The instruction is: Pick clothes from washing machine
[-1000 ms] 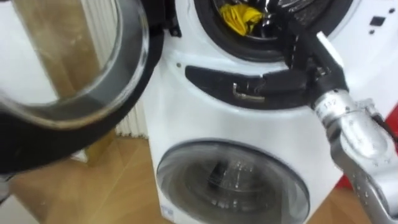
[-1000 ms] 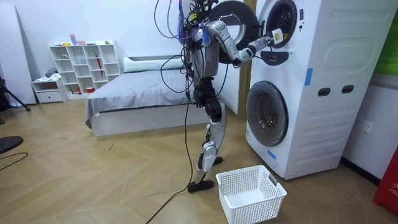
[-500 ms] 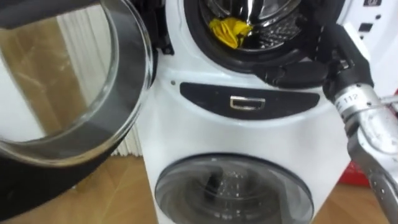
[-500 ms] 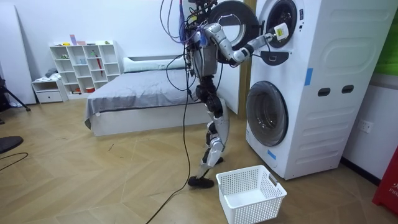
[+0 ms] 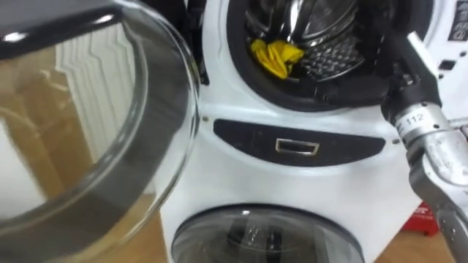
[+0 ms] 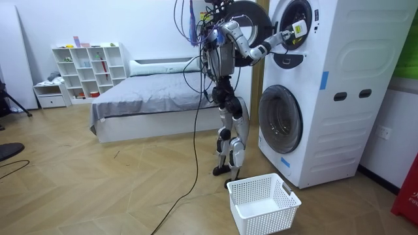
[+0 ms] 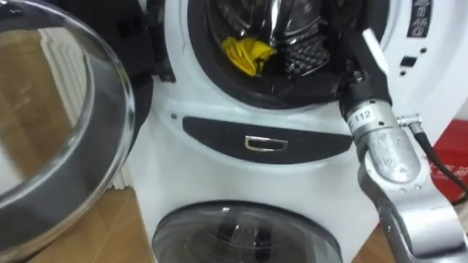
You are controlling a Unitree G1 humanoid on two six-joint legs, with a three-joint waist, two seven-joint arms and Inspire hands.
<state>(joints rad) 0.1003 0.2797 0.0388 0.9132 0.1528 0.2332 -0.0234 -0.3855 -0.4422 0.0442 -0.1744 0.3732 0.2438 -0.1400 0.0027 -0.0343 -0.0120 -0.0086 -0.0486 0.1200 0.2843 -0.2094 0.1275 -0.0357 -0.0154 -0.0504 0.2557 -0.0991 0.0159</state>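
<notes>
The robot stands on the wood floor right in front of two white machines that sit one on top of the other. The top washing machine [image 5: 219, 95] has its round glass door [image 5: 88, 146] swung wide open to the left. Inside the shiny metal drum [image 5: 325, 33] lies a yellow cloth [image 5: 276, 57]. It is bunched up at the near left part of the drum, just behind the dark ring of the opening. The right hand [image 5: 409, 62] is black and reaches up from the lower right to the right edge of that opening. Its far end goes into the dark part of the opening, and its fingers are wide open. The hand and the yellow cloth are apart, with the cloth to the left of the hand. Under the opening there is a long dark panel [image 5: 241, 135] with a small silver handle [image 5: 297, 147] in the middle. Below that is the shut round door of the bottom machine [image 5: 256, 234]. In the room view a white basket [image 6: 263, 202] stands on the floor near the robot's feet. A grey bed [image 6: 144, 98] and a white shelf [image 6: 88, 68] are far behind the robot, on the room view's left.
</notes>
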